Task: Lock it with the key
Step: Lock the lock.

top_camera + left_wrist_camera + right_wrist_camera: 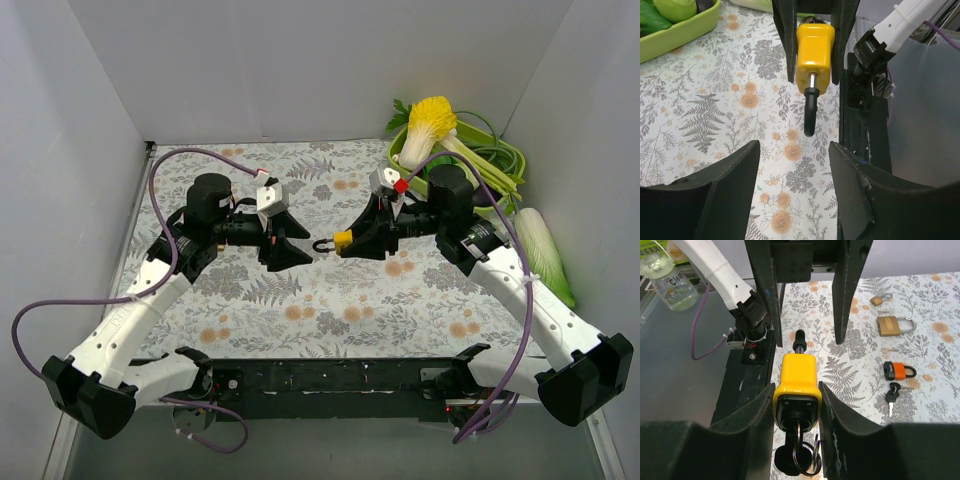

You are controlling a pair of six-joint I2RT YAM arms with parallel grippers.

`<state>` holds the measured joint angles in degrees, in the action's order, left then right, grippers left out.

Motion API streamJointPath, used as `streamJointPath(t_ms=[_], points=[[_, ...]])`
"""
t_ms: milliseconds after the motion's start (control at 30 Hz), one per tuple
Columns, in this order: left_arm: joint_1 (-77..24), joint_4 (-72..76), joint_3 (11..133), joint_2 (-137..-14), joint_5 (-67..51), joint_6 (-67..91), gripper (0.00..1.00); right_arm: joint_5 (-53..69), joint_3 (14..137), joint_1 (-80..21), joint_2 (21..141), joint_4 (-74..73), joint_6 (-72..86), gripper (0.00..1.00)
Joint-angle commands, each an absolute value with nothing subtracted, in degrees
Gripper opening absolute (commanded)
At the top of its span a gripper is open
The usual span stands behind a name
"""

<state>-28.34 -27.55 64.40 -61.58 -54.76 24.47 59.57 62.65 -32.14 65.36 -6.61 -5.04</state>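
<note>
My right gripper [796,396] clamps the yellow padlock [799,377]; my left gripper [794,150] gapes empty. If I push the shackle [810,112] off-axis, the lock could twist loose.

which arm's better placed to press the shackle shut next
Left, likely: the left pincer stands open facing the shackle; the right pincer is clamped on the yellow padlock.

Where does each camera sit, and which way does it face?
Top external: above and behind the bases, looking down on the floral table; left arm and right arm show.
Left wrist: on the left arm, facing the yellow padlock; its open fingers show.
Right wrist: on the right arm, facing the left gripper; its fingers clamp the padlock.
Shared: all three show the padlock.
</note>
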Motion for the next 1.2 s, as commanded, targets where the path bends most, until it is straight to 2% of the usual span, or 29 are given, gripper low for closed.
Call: streamJointPath(t_ms=[0, 200, 267, 500, 567, 633, 833, 900, 967, 1000, 1167], points=[[-28.4, -22.1, 66.0, -62.8, -58.3, 29.7, 0.54, 63.1, 63.5, -32.2, 64.6, 2.0, -0.9, 0.01], [-29.3, -21.9, 67.0, -64.2, -59.1, 30.8, 0.31, 62.8, 64.0, -32.3, 65.3, 2.7, -0.7, 0.01], [-29.6, -21.6, 67.0, -64.2, -59.2, 31.1, 0.29, 62.6, 63.9, -32.3, 65.3, 2.7, -0.8, 0.01], [-30.8, -20.6, 67.1, -64.4, -59.6, 31.5, 0.34, 60.6, 63.9, -32.3, 65.6, 1.6, -1.8, 0.01], [-31.0, -20.7, 66.9, -64.2, -59.7, 31.4, 0.42, 60.5, 63.8, -32.3, 65.7, 1.3, -1.9, 0.01], [-30.9, -20.7, 66.4, -64.1, -59.5, 30.6, 0.46, 60.5, 63.9, -32.3, 65.7, 1.3, -1.9, 0.01], [-31.0, -23.8, 66.3, -64.0, -58.8, 27.3, 0.50, 60.9, 63.8, -32.3, 65.5, 1.1, -2.5, 0.01], [-31.0, -24.9, 66.2, -64.3, -58.5, 25.8, 0.54, 61.0, 63.6, -32.3, 65.3, 1.0, -2.6, 0.01], [-30.9, -25.6, 66.1, -64.5, -58.3, 25.4, 0.52, 61.3, 63.5, -32.3, 65.4, 0.8, -2.6, 0.01], [-31.1, -25.5, 66.1, -64.3, -58.3, 25.3, 0.43, 61.4, 63.4, -32.4, 65.4, 0.6, -2.6, 0.01], [-31.0, -23.5, 66.4, -63.9, -57.4, 26.6, 0.31, 61.1, 63.0, -32.5, 65.4, 0.5, -2.8, 0.01]])
